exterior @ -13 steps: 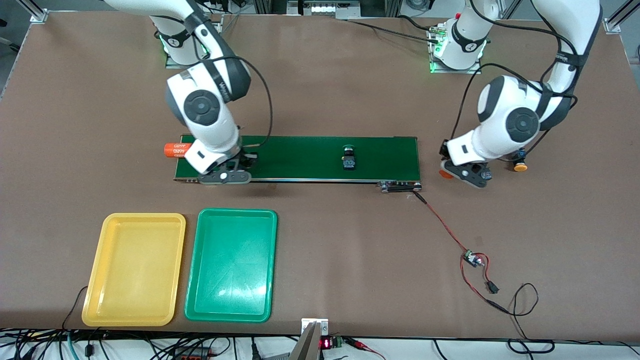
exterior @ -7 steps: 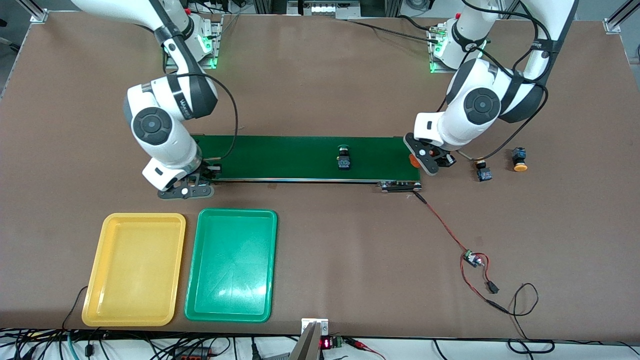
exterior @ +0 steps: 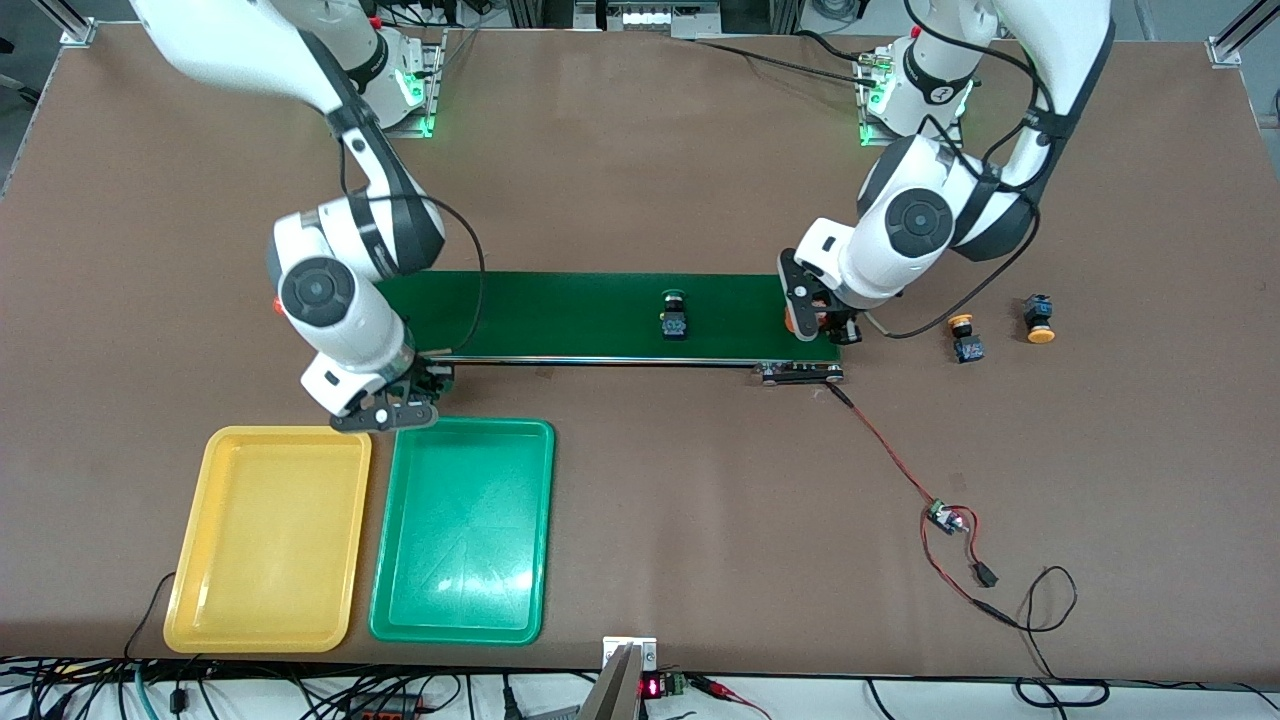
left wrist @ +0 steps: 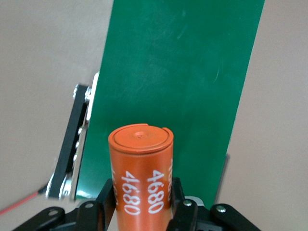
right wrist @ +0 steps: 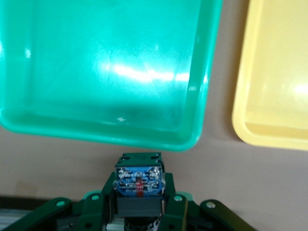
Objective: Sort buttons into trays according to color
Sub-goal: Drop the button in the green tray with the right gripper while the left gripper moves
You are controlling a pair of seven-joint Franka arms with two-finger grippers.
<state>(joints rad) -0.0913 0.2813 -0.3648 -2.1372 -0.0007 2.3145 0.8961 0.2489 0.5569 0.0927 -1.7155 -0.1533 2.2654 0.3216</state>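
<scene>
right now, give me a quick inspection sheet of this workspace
surface: brown table with a dark green conveyor belt across the middle
job's things: yellow tray and green tray side by side, both empty; one green-capped button on the belt; two yellow-capped buttons on the table at the left arm's end
clutter: small circuit board
grippers: right gripper shut on a button, just short of the green tray's rim; left gripper shut on an orange cylinder marked 4680, over the belt's end
cables: red and black wires from belt to board
surroundings: cables along the table edge nearest the camera
</scene>
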